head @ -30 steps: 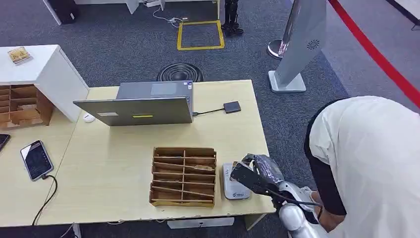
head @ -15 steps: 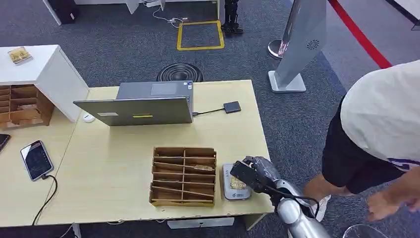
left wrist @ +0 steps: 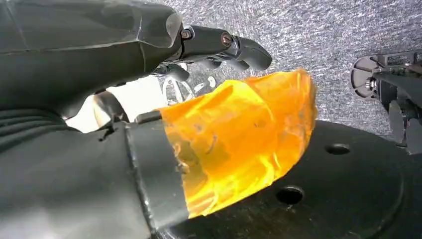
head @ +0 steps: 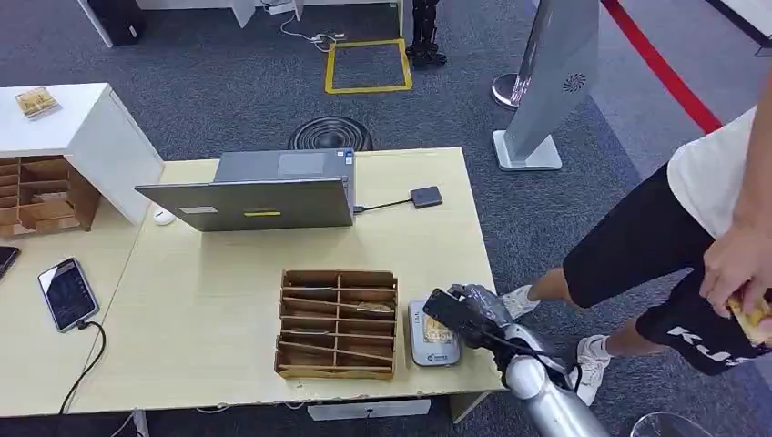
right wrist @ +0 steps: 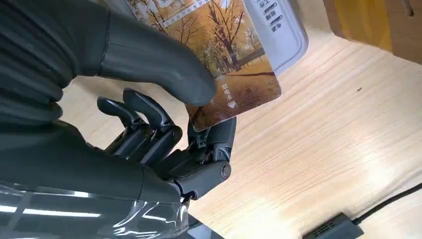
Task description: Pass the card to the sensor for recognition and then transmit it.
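Observation:
My right hand (head: 462,315) hovers at the table's right front corner, pinching a card (right wrist: 226,59) printed with autumn trees between thumb (right wrist: 159,59) and fingers. The card (head: 438,331) lies just over the grey-white sensor (head: 428,346), which sits right of the cardboard sorter; I cannot tell if it touches. In the right wrist view the sensor (right wrist: 281,30) shows behind the card. My left hand (left wrist: 149,124) hangs over the floor, its thumb wrapped in orange film (left wrist: 239,139), fingers (left wrist: 224,45) apart from it and holding nothing.
A cardboard sorter box (head: 337,323) stands beside the sensor. A laptop (head: 259,191) with a cabled dark hub (head: 426,196) sits further back. A phone (head: 66,293) lies at the left. A person (head: 692,228) stands right of the table, one hand (head: 742,264) holding something yellowish.
The person has straightened up and stepped away to the right. My right hand with the card has shifted slightly over the sensor.

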You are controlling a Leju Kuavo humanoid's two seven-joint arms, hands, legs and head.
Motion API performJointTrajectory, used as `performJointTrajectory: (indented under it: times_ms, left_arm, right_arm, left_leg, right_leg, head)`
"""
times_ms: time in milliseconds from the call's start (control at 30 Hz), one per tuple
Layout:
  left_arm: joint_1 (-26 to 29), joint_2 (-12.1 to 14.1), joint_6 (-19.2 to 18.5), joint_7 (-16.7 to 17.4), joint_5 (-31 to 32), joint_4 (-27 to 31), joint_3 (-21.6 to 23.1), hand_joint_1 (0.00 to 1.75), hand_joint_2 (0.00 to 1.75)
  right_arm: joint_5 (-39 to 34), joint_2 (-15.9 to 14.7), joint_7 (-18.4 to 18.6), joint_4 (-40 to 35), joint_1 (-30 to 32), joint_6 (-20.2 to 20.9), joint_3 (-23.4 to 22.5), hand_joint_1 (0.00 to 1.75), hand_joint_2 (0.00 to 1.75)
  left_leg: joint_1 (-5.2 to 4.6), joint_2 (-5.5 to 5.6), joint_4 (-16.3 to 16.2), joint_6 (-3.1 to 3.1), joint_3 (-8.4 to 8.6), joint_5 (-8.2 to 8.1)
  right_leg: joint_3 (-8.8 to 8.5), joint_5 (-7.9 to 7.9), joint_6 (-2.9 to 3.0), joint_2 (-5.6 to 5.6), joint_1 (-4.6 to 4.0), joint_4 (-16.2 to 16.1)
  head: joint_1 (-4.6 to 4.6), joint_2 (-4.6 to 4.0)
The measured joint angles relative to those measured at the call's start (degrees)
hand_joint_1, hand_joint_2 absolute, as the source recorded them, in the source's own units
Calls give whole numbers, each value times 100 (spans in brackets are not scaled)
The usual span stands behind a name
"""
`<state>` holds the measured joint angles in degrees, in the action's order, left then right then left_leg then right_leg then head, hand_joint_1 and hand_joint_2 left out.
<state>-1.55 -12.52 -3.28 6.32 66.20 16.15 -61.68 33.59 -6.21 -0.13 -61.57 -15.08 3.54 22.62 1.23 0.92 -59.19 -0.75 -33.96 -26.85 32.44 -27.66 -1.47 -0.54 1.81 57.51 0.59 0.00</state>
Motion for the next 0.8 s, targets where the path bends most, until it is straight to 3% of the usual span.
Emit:
performJointTrajectory:
  times_ms: [800]
  left_arm:
    - [-4, 42, 0, 5, 0, 0, -52, 0, 0]
  right_arm:
    - [0, 90, -65, 302, -165, -70, -20, 175, 175]
  left_leg:
    - [0, -2, 0, 0, 20, 0]
  right_leg:
    - [-19, 0, 0, -1, 0, 0]
  head:
    - [0, 0]
